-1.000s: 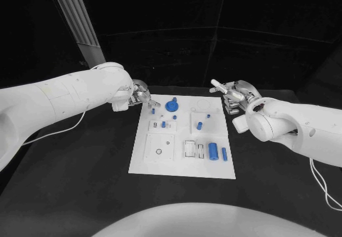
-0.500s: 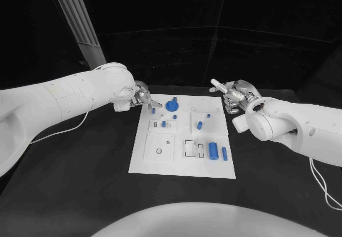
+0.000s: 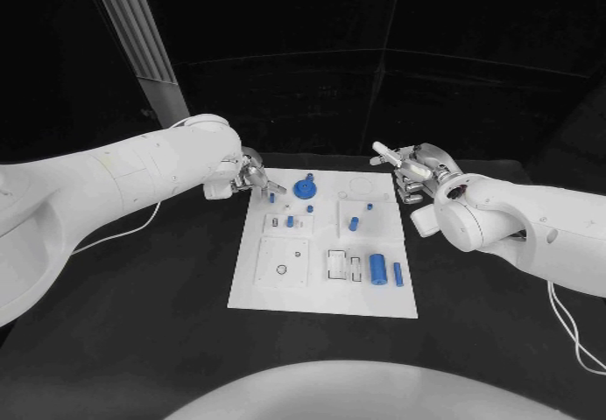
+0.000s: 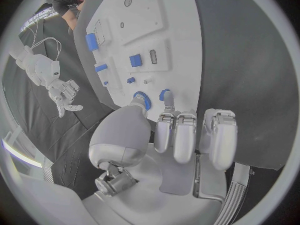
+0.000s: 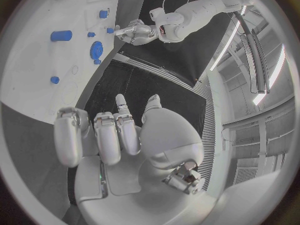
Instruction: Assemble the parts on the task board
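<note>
The white task board (image 3: 322,289) lies mid-table with several blue parts on it. My left hand (image 3: 246,178) hovers at the board's far left corner, fingers stretched over a small blue peg (image 3: 271,198) beside the blue gear (image 3: 305,186). In the left wrist view one fingertip (image 4: 165,105) is at the peg (image 4: 164,93) and the thumb is near the gear (image 4: 144,102); nothing is held. My right hand (image 3: 411,171) stays off the board's far right corner, fingers spread and empty. Its palm (image 5: 119,140) faces the board's edge (image 5: 37,65).
A blue cylinder (image 3: 377,267) and a slim blue bar (image 3: 398,273) lie at the board's near right. A short blue piece (image 3: 355,222) and small blue pegs (image 3: 289,221) sit mid-board. A cable (image 3: 114,234) trails on the black table to the left.
My left arm has swung slightly inward, its hand staying over the peg by the gear. The right hand has not moved.
</note>
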You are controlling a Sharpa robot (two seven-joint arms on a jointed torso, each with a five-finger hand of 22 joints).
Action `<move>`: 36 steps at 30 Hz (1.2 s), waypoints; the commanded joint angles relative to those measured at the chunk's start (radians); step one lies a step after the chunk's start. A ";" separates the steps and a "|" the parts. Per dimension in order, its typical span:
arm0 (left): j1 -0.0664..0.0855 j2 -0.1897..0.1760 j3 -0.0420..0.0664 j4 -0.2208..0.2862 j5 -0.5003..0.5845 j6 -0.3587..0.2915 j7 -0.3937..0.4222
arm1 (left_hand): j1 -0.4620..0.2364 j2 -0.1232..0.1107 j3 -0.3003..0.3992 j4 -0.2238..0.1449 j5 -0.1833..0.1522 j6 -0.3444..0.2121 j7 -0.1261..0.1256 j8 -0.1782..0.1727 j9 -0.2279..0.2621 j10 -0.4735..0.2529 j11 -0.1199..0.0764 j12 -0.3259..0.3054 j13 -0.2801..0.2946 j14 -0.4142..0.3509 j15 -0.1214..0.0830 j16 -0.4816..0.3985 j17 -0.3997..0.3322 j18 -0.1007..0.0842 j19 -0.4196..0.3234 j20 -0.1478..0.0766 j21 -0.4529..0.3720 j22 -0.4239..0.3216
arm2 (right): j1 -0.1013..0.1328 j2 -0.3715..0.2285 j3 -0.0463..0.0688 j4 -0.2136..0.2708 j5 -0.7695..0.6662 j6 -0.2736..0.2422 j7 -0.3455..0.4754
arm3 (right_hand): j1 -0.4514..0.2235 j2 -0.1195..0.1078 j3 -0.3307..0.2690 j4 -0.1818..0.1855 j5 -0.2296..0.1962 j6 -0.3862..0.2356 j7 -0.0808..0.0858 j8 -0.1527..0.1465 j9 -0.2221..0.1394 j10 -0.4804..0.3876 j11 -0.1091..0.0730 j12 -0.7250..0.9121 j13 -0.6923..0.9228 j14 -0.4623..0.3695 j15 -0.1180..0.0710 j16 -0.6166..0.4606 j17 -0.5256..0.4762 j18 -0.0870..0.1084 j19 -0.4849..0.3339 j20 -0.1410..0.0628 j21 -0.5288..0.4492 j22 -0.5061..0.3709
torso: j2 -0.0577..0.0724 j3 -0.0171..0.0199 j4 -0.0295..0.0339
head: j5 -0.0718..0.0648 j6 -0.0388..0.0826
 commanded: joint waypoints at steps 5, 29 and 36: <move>-0.008 0.016 0.000 -0.018 -0.004 0.009 -0.021 | 0.013 0.018 -0.004 -0.002 -0.005 -0.009 0.004 -0.012 -0.005 0.108 0.009 0.002 0.263 0.107 0.009 0.003 0.263 -0.014 0.107 0.005 0.004 0.263 | 0.002 0.001 0.001 0.003 -0.002 0.006 0.005 | 0.003 0.009 -0.007 -0.001 -0.004 -0.009 0.012 0.006 0.002 0.102 0.005 0.003 0.263 0.104 0.005 0.002 0.263 0.010 0.019 0.006 0.003 0.218 | 0.000 -0.0004 0.0005 | -0.002 -0.001; -0.014 0.034 0.000 -0.038 -0.004 -0.029 -0.028 | 0.169 0.058 0.019 -0.002 0.204 -0.009 0.000 -0.034 -0.026 0.108 0.007 0.002 0.263 0.107 0.009 0.003 0.263 -0.014 0.107 0.008 0.004 0.263 | 0.002 0.003 0.001 0.003 -0.002 0.007 0.002 | 0.003 0.009 -0.007 -0.001 -0.004 -0.009 0.012 0.006 0.002 0.102 0.005 0.003 0.263 0.104 0.005 0.002 0.263 0.010 0.019 0.006 0.003 0.218 | 0.000 -0.0003 0.0003 | -0.004 -0.008; -0.015 0.038 0.000 -0.040 -0.004 -0.028 -0.021 | 0.223 0.061 0.044 -0.001 0.257 -0.010 -0.003 -0.039 -0.032 0.108 0.004 0.002 0.263 0.107 0.005 0.003 0.263 -0.014 0.107 0.006 0.004 0.263 | 0.002 0.003 0.001 0.003 -0.003 0.007 -0.001 | 0.005 0.010 -0.007 -0.001 -0.004 -0.010 0.012 0.007 0.002 0.102 0.005 0.003 0.263 0.104 0.005 0.002 0.263 0.010 0.019 0.006 0.004 0.219 | 0.000 -0.0002 0.0011 | -0.005 -0.008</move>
